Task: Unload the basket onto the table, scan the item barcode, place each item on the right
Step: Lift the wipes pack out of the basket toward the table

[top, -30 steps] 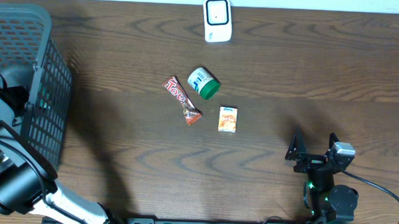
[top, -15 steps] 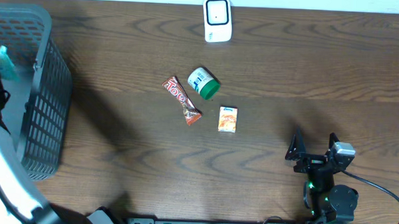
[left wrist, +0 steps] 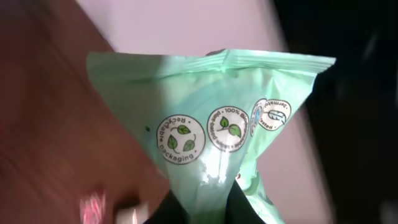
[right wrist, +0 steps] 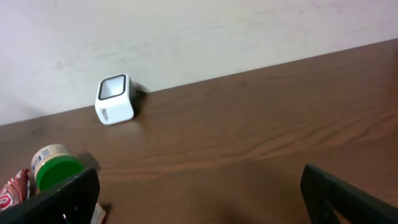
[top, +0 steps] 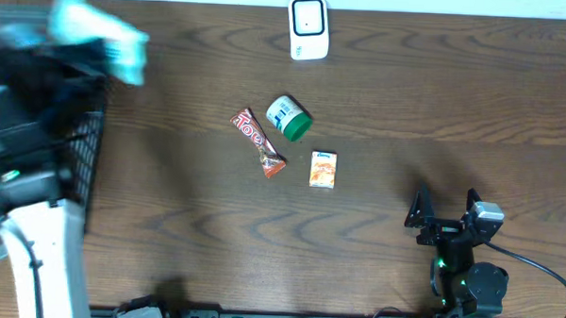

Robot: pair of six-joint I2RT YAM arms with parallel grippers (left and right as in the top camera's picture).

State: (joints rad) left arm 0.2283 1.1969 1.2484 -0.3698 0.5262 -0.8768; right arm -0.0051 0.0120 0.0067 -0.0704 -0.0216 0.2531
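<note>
While the left arm sweeps in a blur across the table's far left, its gripper (left wrist: 202, 208) stays clamped on a pale green packet (top: 103, 35), pinching its lower end. Half a second ago the packet hung over the grey basket (top: 90, 166); now it is past the basket's far corner, nearer the white scanner (top: 308, 28) but well apart from it. The right gripper (top: 443, 214) has not moved, jaws wide open and empty. A candy bar (top: 258, 141), a green-lidded jar (top: 288, 118) and a small orange carton (top: 323, 170) lie unchanged mid-table.
</note>
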